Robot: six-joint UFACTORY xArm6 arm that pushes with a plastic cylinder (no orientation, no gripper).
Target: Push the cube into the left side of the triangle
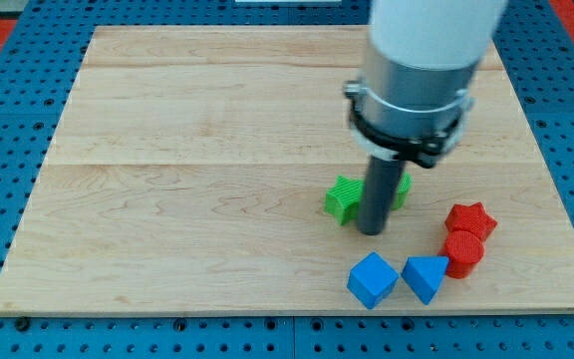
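Starting at the view's left, the pale wooden board [167, 150] carries nothing until past its middle. The first object is the green ridged plastic block [344, 197], a star-like shape as far as I can tell, partly hidden behind my rod. My tip [372, 231] touches down right against it, at its 4 o'clock; the rod has no jaws, so it grips nothing and only pushes.

The blue plastic cube [372, 279] sits at 6 o'clock from my tip, near but apart. The blue plastic triangle [426, 276] lies at the cube's 3 o'clock, seemingly touching or just beside it, so little travel remains.

Risks: sweeping down could drag the green block along, or strike the cube off-centre and spin it. Too hard a shove would drive the triangle into the red plastic cylinder [463, 252] and the red plastic star [470, 219] at its 2 o'clock.
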